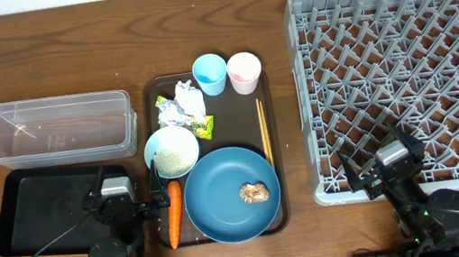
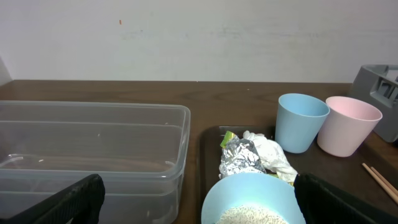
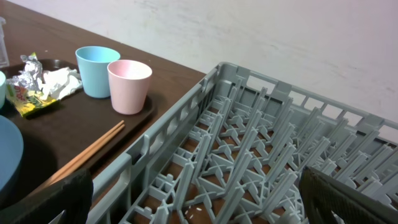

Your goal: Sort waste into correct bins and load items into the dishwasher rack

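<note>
On the brown serving tray [image 1: 152,99] lie a blue plate [image 1: 227,206] with a brown food lump [image 1: 254,192], a pale bowl [image 1: 171,150] of rice, a carrot [image 1: 172,214], crumpled foil [image 1: 170,112], a white wrapper [image 1: 192,100], a yellow-green packet [image 1: 203,129], chopsticks [image 1: 263,130], a light blue cup [image 1: 210,74] and a pink cup [image 1: 244,72]. The clear tub [image 1: 56,130] and black tray [image 1: 41,211] sit left. The grey rack [image 1: 404,75] is right. My left gripper [image 1: 135,195] is open and empty near the bowl [image 2: 252,199]. My right gripper [image 1: 372,165] is open over the rack's front edge [image 3: 249,168].
The left wrist view shows the clear tub [image 2: 93,149], foil [image 2: 239,158], blue cup [image 2: 300,121] and pink cup [image 2: 348,124]. The right wrist view shows the cups [image 3: 129,86], chopsticks [image 3: 84,158] and packet [image 3: 28,102]. A plain wall stands behind the table.
</note>
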